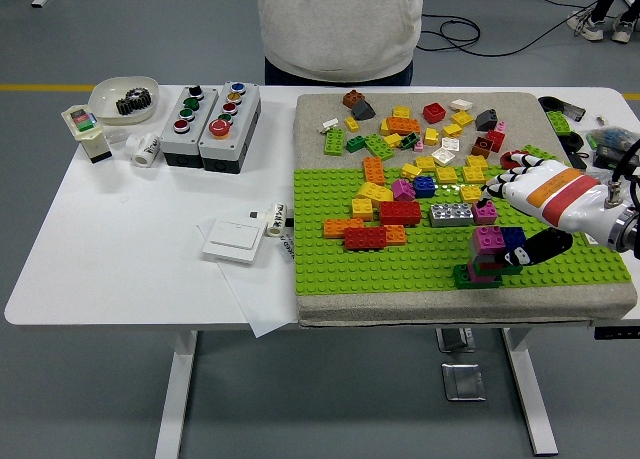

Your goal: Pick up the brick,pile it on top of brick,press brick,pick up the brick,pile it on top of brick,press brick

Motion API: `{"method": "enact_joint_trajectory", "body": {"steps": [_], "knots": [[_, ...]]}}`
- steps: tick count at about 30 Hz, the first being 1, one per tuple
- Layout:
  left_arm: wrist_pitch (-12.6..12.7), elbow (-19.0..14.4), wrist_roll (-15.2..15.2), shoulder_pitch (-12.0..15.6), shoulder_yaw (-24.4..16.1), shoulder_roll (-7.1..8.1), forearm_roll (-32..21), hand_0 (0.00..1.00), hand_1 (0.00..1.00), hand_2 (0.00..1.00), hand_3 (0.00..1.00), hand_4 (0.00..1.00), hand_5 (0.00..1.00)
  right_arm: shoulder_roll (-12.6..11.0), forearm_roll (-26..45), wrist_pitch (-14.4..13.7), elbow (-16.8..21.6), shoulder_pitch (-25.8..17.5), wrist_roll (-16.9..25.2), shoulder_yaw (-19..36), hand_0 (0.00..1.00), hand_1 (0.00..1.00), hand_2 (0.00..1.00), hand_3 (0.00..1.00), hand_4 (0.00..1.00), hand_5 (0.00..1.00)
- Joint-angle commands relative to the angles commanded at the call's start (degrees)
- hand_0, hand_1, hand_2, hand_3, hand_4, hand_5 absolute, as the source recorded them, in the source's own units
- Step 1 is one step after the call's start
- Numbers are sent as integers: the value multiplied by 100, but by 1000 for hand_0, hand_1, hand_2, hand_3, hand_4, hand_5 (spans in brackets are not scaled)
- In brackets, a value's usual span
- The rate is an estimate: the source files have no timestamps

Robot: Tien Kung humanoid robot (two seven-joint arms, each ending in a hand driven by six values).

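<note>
White surface (120,239) carries a green baseplate (420,264) strewn with loose bricks. The right hand (535,214) reaches in from the right, thumb and fingers spread, the thumb by a blue brick (513,238) beside the magenta brick (489,239) topping a small stack (480,264) near the baseplate's front edge.

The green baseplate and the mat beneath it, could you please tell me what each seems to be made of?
The green baseplate looks like hard moulded plastic: a regular grid of studs and a uniform bright colour. The mat under it looks like a soft grey-beige felt or foam pad, matte and slightly fuzzy, with rounded corners and a thick edge; which of the two is unclear.
</note>
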Motion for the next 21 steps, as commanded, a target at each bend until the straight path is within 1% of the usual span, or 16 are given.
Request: {"method": "enact_joint_trajectory", "body": {"steps": [4,5,9,10,11,16,17,18,20,21], "knots": [[1,1,2,3,-3,-2,5,579,718,684,551,562,611,0,3,1,6,-13,-3,21,998,818,854,785,973,423],[2,2,3,4,-4,-2,8,581,718,684,552,563,611,-2,6,10,14,-22,-9,33,998,826,876,837,987,428],[2,4,8,12,-12,-4,20,581,718,684,552,563,611,-17,32,39,77,-87,-40,134,998,826,876,837,987,428],[3,5,13,15,-16,-5,28,581,718,684,552,563,611,-27,46,48,117,-123,-42,199,998,826,876,837,987,428],[4,5,15,18,-19,-5,33,579,718,684,552,563,610,-34,53,58,153,-155,-42,255,998,842,905,907,998,454],[7,9,33,29,-39,-6,68,579,718,684,552,563,610,-84,77,128,359,-331,-58,534,998,842,905,907,998,454],[8,9,37,33,-43,-6,74,579,718,685,552,563,610,-96,81,143,410,-375,-60,601,992,855,917,946,998,457],[9,11,45,38,-54,-6,96,579,718,685,552,563,610,-123,95,156,512,-464,-70,712,992,855,917,946,998,457],[11,13,49,44,-59,-5,108,579,718,685,552,563,610,-144,125,117,627,-575,-99,838,992,855,917,946,998,457],[12,13,46,51,-58,-4,105,579,718,685,552,563,610,-142,180,20,731,-716,-146,1002,992,855,917,946,998,457]]}}
